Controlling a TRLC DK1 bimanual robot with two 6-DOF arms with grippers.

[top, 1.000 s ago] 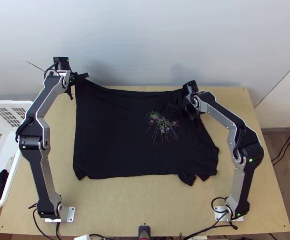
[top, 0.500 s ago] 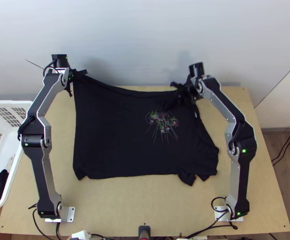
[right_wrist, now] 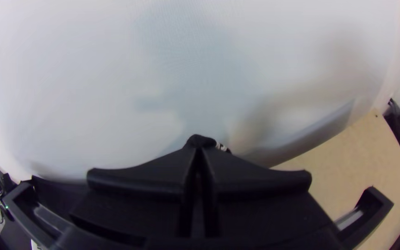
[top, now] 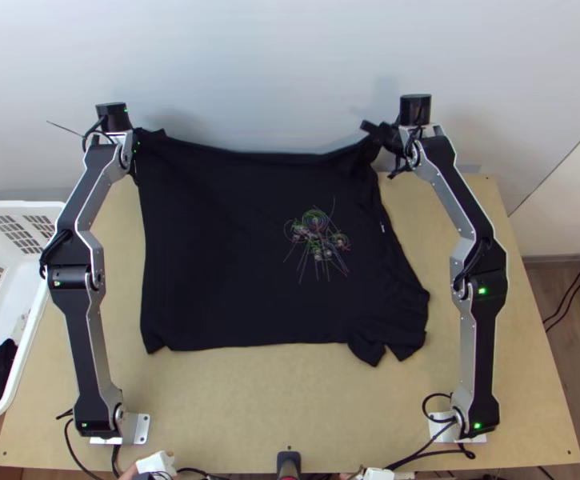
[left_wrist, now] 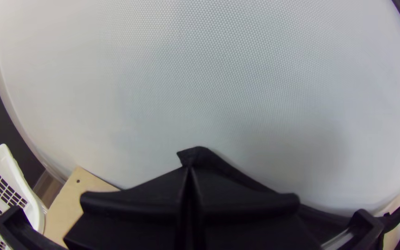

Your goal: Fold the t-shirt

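A black t-shirt point(top: 234, 256) with a coloured print lies spread on the table, its far edge lifted between the two grippers and sagging in the middle. At its far left corner is my left gripper point(top: 147, 134); at the far right, my right gripper point(top: 387, 134). In the left wrist view my left gripper point(left_wrist: 190, 170) is shut on the cloth, a tip of it poking out beyond the fingers. The right wrist view has my right gripper point(right_wrist: 199, 150) shut on a dark bit of shirt with white marks beside it.
A white basket point(top: 26, 344) with a black item in it stands at the left. A pale wall point(top: 290, 72) rises behind the table point(top: 250, 408). A person's hands with white devices are at the near edge.
My right gripper has moved up the picture, carrying the shirt's far right part, and the far edge has risen. My left gripper has shifted slightly outward. The shirt has slid a little left.
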